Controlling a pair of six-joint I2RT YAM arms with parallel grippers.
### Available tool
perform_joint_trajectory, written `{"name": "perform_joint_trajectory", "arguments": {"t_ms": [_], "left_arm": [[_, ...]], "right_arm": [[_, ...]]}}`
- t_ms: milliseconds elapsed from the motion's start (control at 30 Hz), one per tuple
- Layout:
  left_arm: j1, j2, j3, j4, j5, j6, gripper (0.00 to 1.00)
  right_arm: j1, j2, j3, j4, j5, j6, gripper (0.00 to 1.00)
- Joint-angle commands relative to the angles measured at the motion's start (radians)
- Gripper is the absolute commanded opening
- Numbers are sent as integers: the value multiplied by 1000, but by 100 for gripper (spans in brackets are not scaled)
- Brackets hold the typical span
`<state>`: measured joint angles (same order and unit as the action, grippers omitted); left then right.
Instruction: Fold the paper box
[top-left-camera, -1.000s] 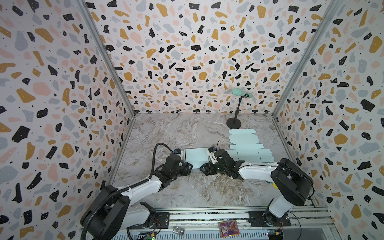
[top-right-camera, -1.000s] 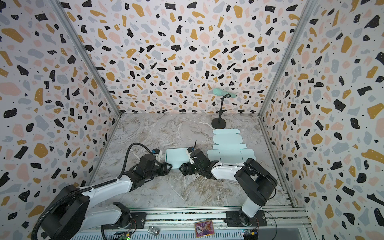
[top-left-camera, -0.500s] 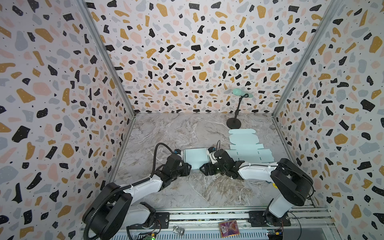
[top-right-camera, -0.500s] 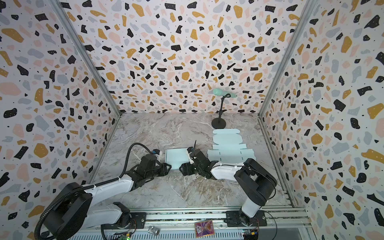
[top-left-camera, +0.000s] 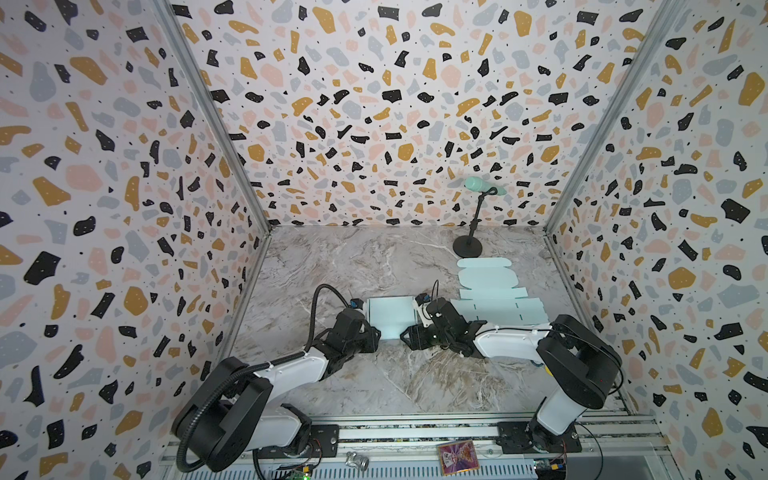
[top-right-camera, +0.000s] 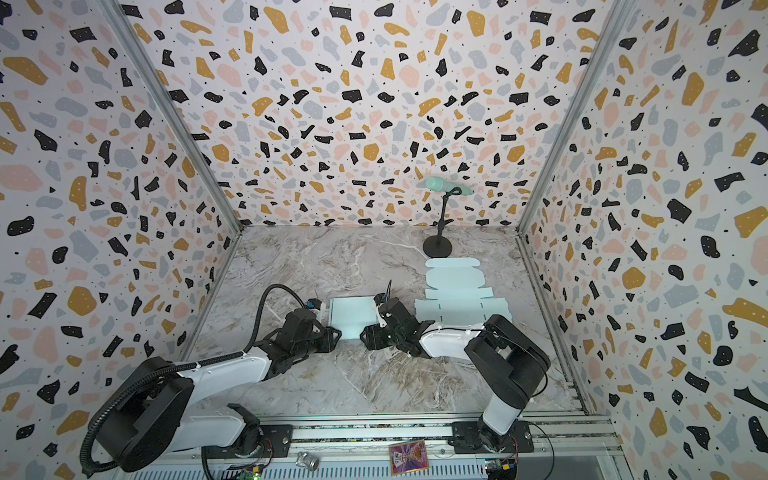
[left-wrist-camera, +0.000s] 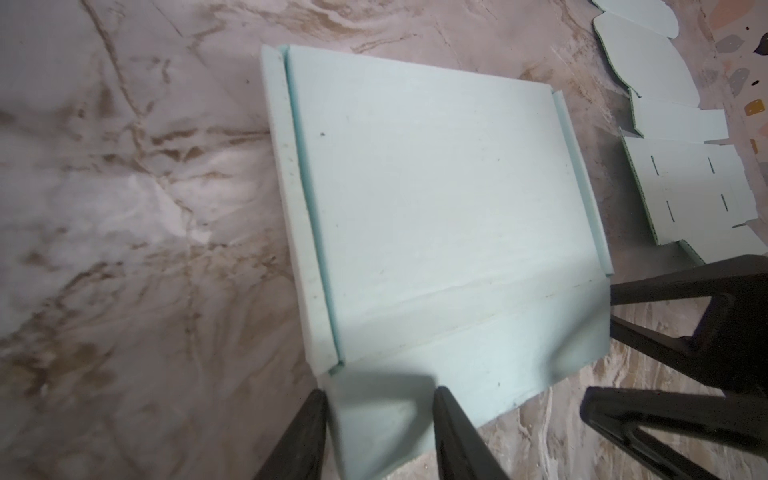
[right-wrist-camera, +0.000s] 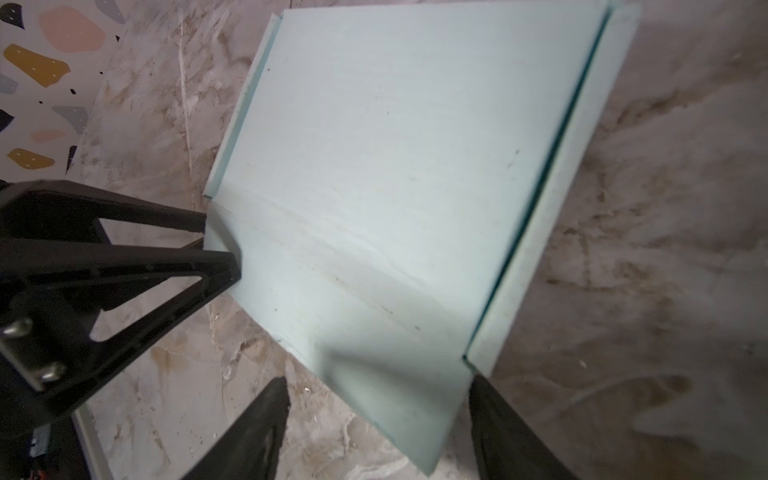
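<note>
Left hand (top-left-camera: 376, 334) and right hand (top-left-camera: 405, 334) sit at the left and right ends of the paper box (top-left-camera: 390, 316) on the counter (top-left-camera: 332, 266) in both top views, its near edge visible between them.

Left wrist view: jaws apart astride the flap (left-wrist-camera: 457, 332) corner, nothing clasped; flap tip cut off.

Right wrist view: likewise released, at the opposite corner. Likely step is raising this flap: pinch, then fold along the crease (right-wrist-camera: 353, 286).
</note>
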<state>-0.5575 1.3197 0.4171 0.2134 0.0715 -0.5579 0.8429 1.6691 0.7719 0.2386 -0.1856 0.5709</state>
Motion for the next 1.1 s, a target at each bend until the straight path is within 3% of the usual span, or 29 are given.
{"name": "perform_joint_trajectory", "arguments": {"t_ms": [0, 267, 633, 767, 1067], "left_arm": [[-5, 19, 14, 30, -10, 31, 43], [-5, 21, 16, 30, -29, 36, 42], [-5, 26, 20, 31, -33, 41, 41], [-5, 32, 25, 31, -29, 42, 41], [-5, 39, 41, 12, -44, 60, 41]], "right_arm": [[8, 4, 36, 4, 3, -11, 69], [7, 10, 50, -18, 11, -20, 67], [-25, -135, 29, -161, 92, -68, 73], [-33, -125, 119, -248, 184, -130, 73], [-111, 101, 420, -292, 100, -256, 73]]}}
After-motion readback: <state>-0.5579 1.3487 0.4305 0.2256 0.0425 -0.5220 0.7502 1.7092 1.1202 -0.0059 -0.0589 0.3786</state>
